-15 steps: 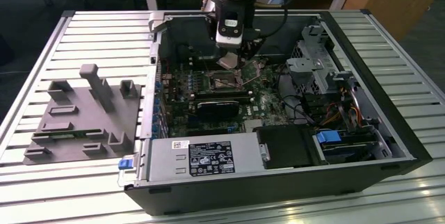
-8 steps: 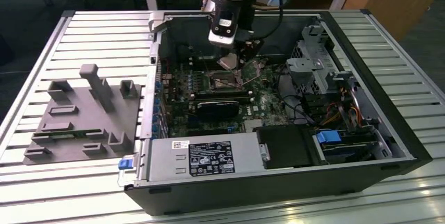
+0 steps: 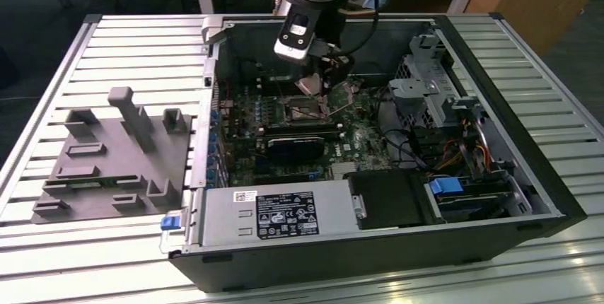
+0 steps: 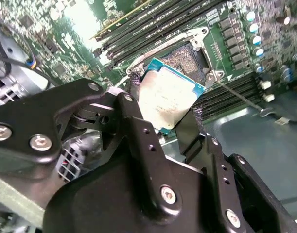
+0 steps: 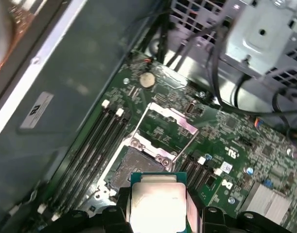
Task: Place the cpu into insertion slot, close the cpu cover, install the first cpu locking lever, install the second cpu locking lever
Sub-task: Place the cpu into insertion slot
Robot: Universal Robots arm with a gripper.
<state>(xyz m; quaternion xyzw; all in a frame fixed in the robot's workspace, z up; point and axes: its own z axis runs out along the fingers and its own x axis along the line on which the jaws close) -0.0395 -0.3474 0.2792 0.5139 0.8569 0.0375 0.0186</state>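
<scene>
Observation from beside the worktop point(image 3: 113, 42): the arm reaches down into the open computer case point(image 3: 528, 198), with the gripper point(image 4: 166, 99) poised over the insertion slot point(image 5: 138, 167).

Gripper: partly closed, its two black fingers point(image 4: 189, 128) clamped on opposite edges of the cpu point(image 4: 170, 92). The silvery top of the chip faces up toward the wrist.

Position of the cpu: above the slot and apart from it, overlapping only the slot's near rim in both wrist views. It is not seated. It looks slightly turned against the slot's square outline in the second wrist view.

Cpu cover point(image 5: 173, 116): swung open, lying on the far side of the slot from the chip. The slot's dark centre is exposed. Long memory slots point(image 5: 97, 141) run alongside the slot.

Handling assessment: the chip looks light, thin and rigid. Its smooth metal top would offer poor purchase, so the present hold on the side edges seems the correct one. The underside contacts and the slot's contact field are judged delicate. Any tilt or sliding on contact could do damage, and little clamping force should be needed.
</scene>
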